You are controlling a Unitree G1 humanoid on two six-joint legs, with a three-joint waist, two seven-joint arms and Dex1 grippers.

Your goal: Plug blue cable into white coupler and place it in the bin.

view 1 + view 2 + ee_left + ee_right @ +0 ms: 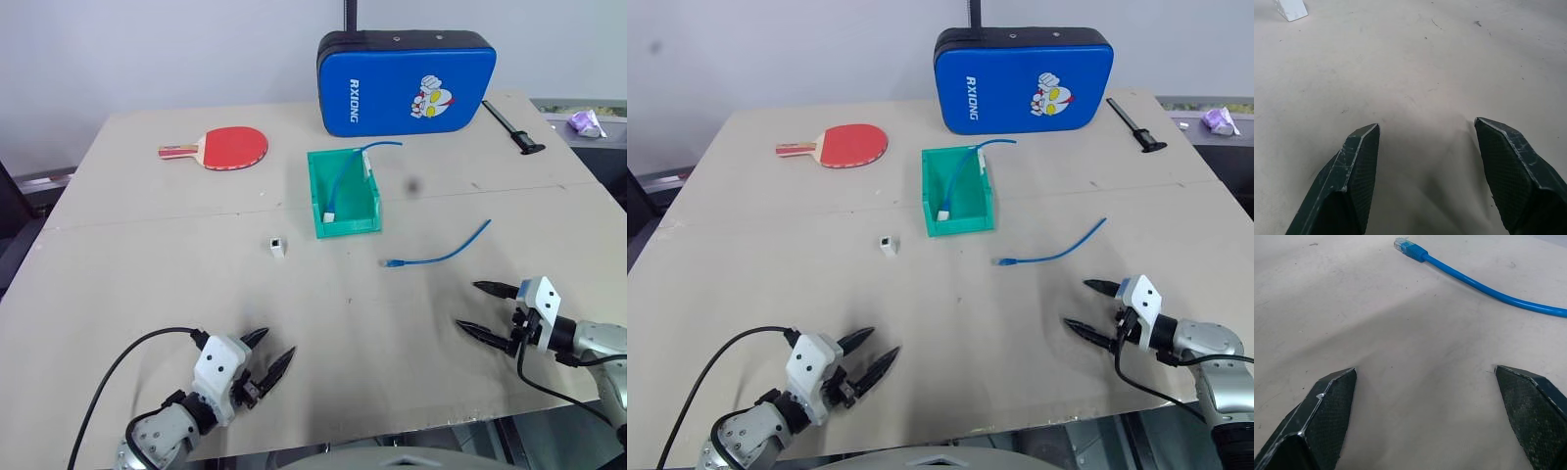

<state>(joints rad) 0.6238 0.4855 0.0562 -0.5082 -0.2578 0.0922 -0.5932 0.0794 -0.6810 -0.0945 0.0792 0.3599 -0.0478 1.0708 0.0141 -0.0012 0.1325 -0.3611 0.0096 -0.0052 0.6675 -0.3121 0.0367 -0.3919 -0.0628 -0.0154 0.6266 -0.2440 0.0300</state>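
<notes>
Table [147,294]: a big tan board is seen, and everything lies on it.
Blue cable [441,253]: it is laid flat on the table, a little bent, on the right side, between the bin and the right gripper. Its plug tip [1409,247] is pointed toward the middle of the table. Nothing is touching it.
White coupler [278,246]: it is set on the table by itself, just to the left of the bin's near corner. It is well apart from the blue cable. It is also seen in the left wrist view [1291,9], far from the fingers.
Bin [323,220]: the green tray is placed near the middle of the table. A second blue cable [345,171] is laid inside it, with one end hung over the far rim.
Left gripper [267,354]: it is held low over the near left part of the table. Its two black fingers [1352,166] are spread apart, and nothing is held between them.
Right gripper [482,307]: it is held low at the near right, pointed toward the blue cable. Its fingers [1322,406] are spread wide, and nothing is held.
Red paddle [220,147]: it is laid at the far left.
Blue padded case [404,81]: it is stood up at the far edge, behind the bin.
Black tool [513,127]: it is laid at the far right.
</notes>
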